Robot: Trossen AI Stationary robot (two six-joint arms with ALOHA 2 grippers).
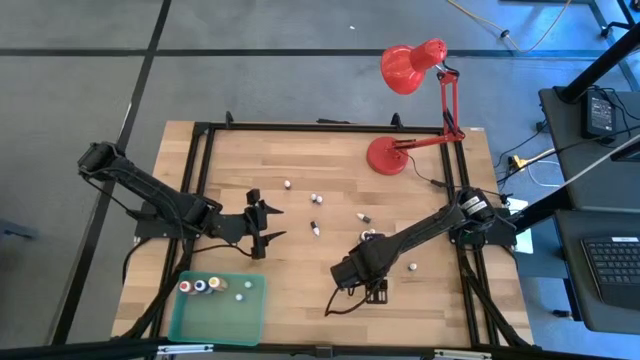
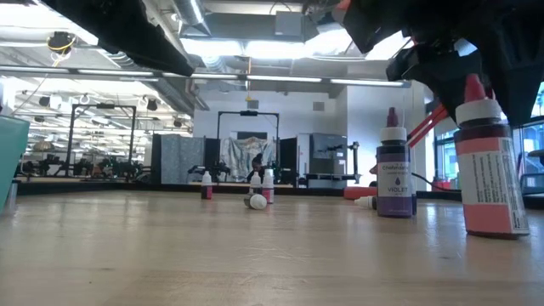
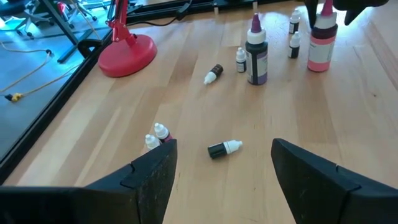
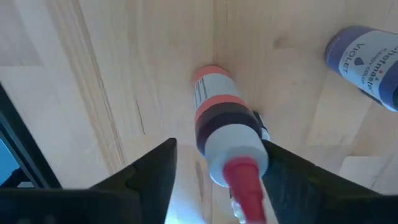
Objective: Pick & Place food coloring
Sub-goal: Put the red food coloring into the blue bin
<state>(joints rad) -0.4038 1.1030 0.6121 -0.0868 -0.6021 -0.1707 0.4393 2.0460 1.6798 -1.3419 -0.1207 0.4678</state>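
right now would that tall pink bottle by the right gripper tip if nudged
Probably yes. The pink bottle stands upright, tall for its narrow base, so a push near the cap would likely topple it. Its round body suggests it would roll once down, as the small dark bottle lying on its side hints. The right gripper straddles it with gaps, so it seems unsupported.

Red desk lamp (image 1: 410,68) on wooden table (image 1: 300,160) far edge; green tray (image 1: 215,312) at near-left corner.

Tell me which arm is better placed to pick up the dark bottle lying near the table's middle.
Left, probably. The left gripper is open and faces the dark bottle directly; the right gripper straddles the upright red-tipped bottle.
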